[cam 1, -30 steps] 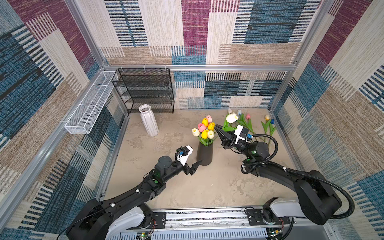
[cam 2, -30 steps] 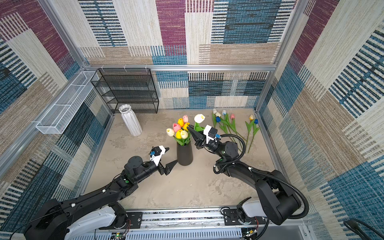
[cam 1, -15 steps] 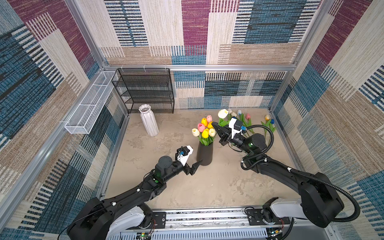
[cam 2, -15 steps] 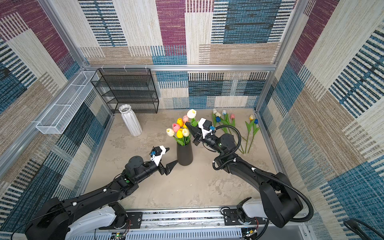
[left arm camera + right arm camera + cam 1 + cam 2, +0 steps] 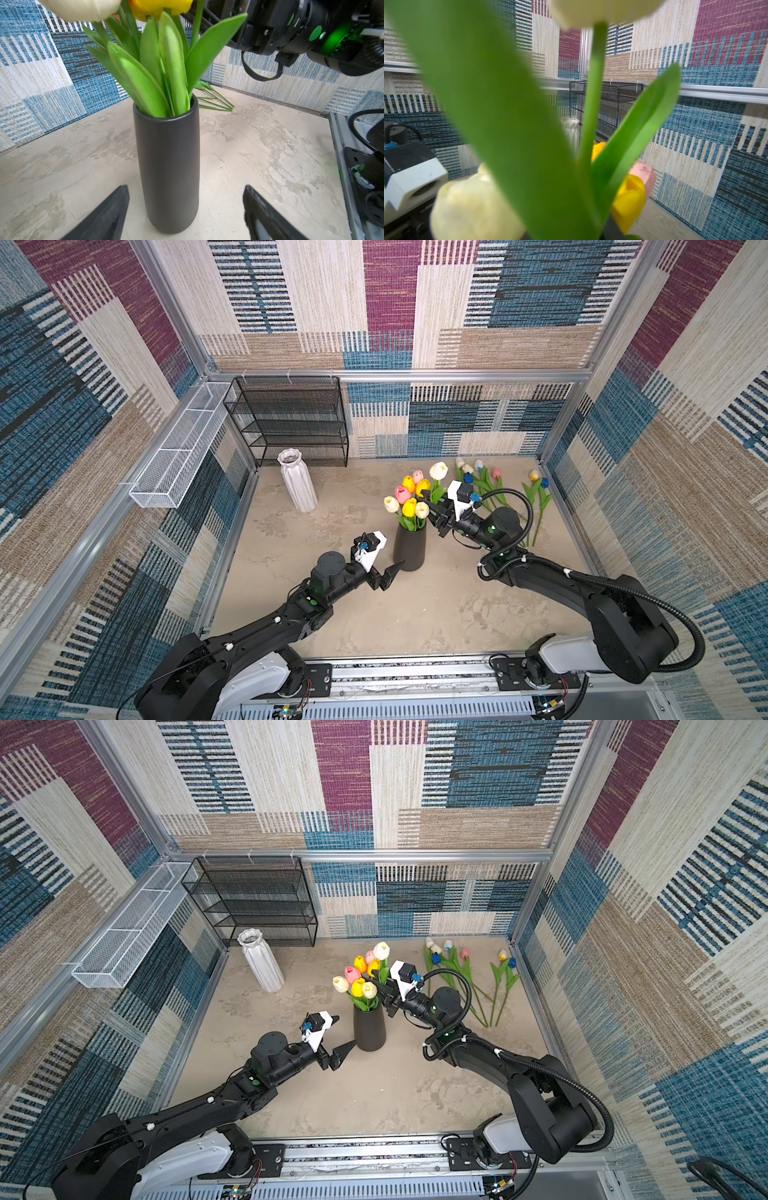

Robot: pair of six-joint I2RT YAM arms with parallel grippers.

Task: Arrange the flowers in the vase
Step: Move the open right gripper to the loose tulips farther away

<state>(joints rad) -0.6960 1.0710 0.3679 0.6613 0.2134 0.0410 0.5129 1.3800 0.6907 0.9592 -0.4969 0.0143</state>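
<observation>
Filling black vase [image 5: 409, 549]: mixed tulips [image 5: 409, 508]

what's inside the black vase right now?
Tulips: green stems and leaves fill the mouth of the black vase, with yellow, pink and cream heads above the rim. Its opaque wall hides the stem ends and the bottom.

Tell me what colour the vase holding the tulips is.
The vase is matte black, clearest in the left wrist view.

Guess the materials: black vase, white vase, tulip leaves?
Black vase: likely matte ceramic; dull, faintly speckled surface, no glare.
White vase: ceramic or plastic, cannot tell; ribbed sides, matte.
Tulip leaves: artificial, probably soft plastic or foam; thick, uniformly green, velvety look.
</observation>
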